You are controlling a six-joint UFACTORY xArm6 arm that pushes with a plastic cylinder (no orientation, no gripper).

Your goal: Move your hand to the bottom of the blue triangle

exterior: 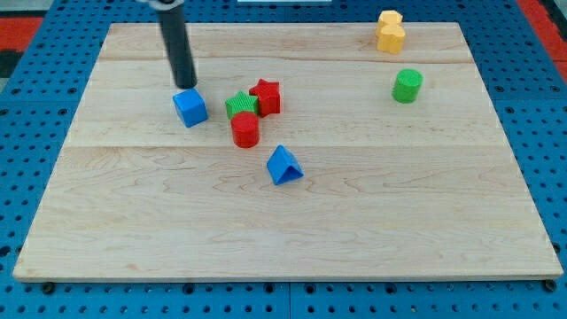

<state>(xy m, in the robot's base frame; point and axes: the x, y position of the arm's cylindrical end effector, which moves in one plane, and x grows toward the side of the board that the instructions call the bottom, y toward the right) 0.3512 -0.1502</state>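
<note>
No jaws on this rig, just a rod. My tip (185,86) sits toward the surface's (133,221) top-left corner, just above the blue cube (190,107), touching or nearly so. Blue triangle (283,166) lies near the middle, well apart from the tip, down and to the view's right. Between them: green star (241,105), red star (266,96), red cylinder (245,129), clustered. Green cylinder (407,86) near right edge; yellow block (390,31) at top-right corner.
</note>
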